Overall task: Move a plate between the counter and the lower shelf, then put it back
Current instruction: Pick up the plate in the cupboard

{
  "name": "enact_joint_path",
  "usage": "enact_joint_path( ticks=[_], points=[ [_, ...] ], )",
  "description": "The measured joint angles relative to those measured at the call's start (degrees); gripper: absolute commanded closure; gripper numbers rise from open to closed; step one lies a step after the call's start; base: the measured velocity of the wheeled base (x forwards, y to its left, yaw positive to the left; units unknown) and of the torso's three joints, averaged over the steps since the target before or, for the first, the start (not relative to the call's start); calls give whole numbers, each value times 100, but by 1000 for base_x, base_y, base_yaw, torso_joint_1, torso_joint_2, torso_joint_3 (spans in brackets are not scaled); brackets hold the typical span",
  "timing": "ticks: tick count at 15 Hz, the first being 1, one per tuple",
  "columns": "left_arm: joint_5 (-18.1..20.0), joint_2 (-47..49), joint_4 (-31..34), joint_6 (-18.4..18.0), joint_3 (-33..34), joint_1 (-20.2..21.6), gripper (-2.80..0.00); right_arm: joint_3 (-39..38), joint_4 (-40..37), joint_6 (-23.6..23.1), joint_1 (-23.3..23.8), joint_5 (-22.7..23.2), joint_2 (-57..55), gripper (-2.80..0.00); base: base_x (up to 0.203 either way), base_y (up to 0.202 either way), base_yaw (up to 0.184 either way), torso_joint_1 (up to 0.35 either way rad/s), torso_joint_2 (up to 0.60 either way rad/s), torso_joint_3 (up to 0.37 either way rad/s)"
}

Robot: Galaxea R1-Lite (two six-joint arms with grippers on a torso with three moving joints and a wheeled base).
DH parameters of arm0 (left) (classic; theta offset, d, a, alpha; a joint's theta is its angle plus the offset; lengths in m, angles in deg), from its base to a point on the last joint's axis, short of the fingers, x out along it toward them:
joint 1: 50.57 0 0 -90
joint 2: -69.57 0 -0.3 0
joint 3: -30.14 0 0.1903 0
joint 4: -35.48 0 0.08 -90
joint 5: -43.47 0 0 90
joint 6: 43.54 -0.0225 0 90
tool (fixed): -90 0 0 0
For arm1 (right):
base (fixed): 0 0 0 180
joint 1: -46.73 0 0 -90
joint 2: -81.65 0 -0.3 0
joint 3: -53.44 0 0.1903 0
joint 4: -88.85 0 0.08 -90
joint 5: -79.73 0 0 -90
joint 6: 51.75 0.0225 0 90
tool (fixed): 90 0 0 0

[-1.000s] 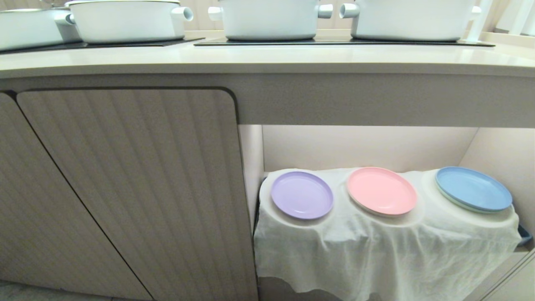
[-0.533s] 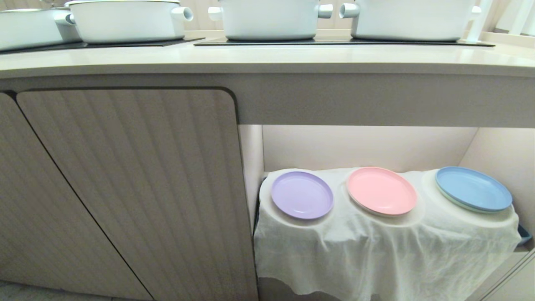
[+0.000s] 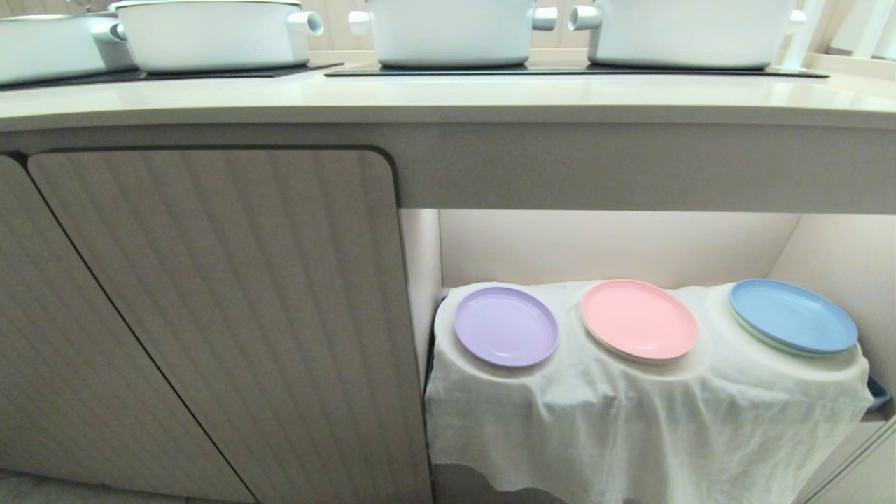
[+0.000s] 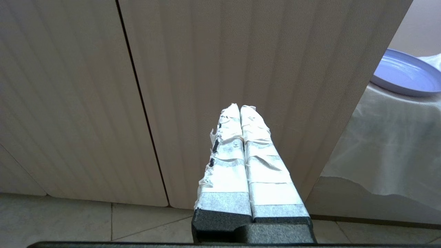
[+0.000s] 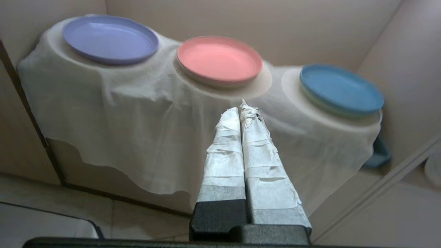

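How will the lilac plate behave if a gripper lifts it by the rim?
The lilac plate looks like rigid matte plastic, so it probably stays stiff and feels light. Its low rim gives little to pinch, so it may slip. The white cloth beneath is rumpled and could drag along.

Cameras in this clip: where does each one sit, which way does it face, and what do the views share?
Head view: high on the robot, facing the counter and the lower shelf below it; no arm shows.
Left wrist view: behind the left gripper, jaws shut, facing the ribbed cabinet doors near the floor.
Right wrist view: behind the right gripper, jaws shut, looking at the lilac, pink and blue plates.
Shared: the lilac plate shows in all three.
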Motion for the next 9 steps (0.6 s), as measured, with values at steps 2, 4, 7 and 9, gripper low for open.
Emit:
enact_joint_path(
  ticks=[2, 4, 7, 9],
  points=[
    [0, 0, 0, 0, 0, 0, 0, 348, -91, -100, 0, 371, -57, 0, 0, 0, 0, 0, 0, 0],
    [2, 0, 0, -2, 0, 0, 0, 716, -113, -103, 0, 823, -341, 0, 0, 0, 0, 0, 0, 0],
    [2, 0, 0, -1, 0, 0, 0, 1283, -68, -108, -38, 1576, -1148, 0, 0, 0, 0, 0, 0, 0],
    [2, 0, 0, -2, 0, -2, 0, 1554, 101, -124, -51, 2340, -1804, 0, 0, 0, 0, 0, 0, 0]
  ],
)
